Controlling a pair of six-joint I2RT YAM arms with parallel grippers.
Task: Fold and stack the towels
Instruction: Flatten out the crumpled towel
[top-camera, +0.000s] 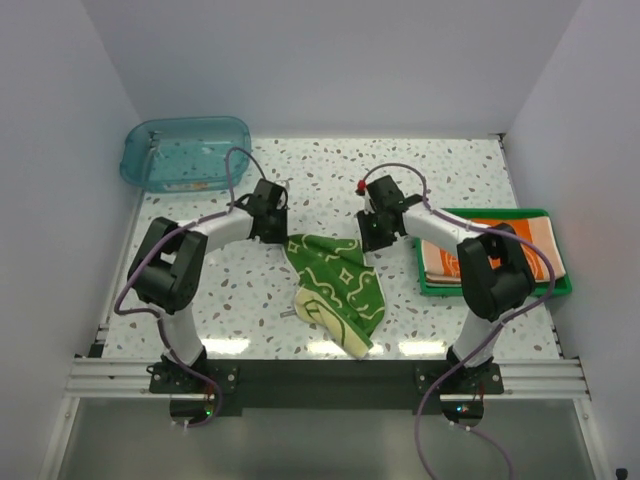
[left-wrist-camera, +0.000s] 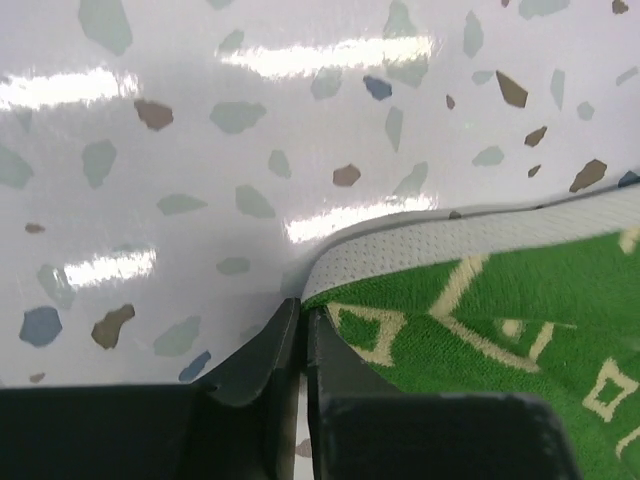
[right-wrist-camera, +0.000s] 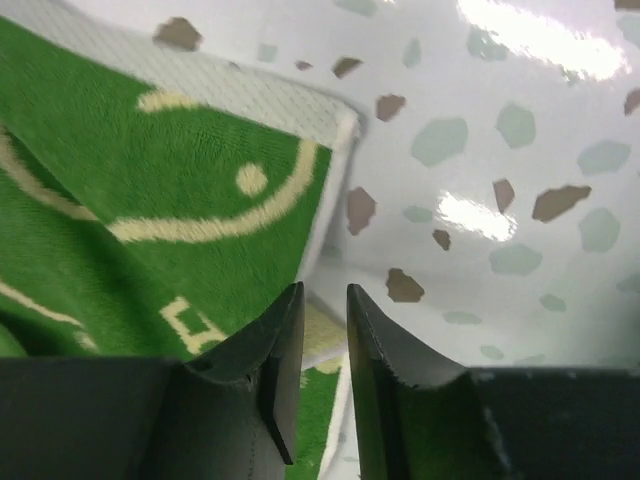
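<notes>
The green towel (top-camera: 335, 285), terry cloth with a cream line pattern and a pale yellow reverse, lies on the speckled white table (top-camera: 450, 170) just left of the shallow green plastic tray (top-camera: 540, 289), which holds a folded orange towel (top-camera: 530, 235). The left fingers (left-wrist-camera: 262, 372) are pressed together on the towel's far corner, the one farther from the tray, and seem to have only its very tip. The right fingers (right-wrist-camera: 385, 360) stand a narrow slit apart at the far corner nearer the tray. Cloth shows in the slit, but I cannot tell whether they grip it. That is the main risk: if the right side has no hold, a lift or pull would take one corner alone, and the towel would swing and bunch instead of spreading flat. The left's thin bite could likewise slip under tension. The towel's far edge is strung between the two arms, and from there the cloth runs toward the near edge of the table. Its long axis therefore goes far to near. The near end is rumpled with the yellow reverse turned up, and it may drag and fold under crookedly.
</notes>
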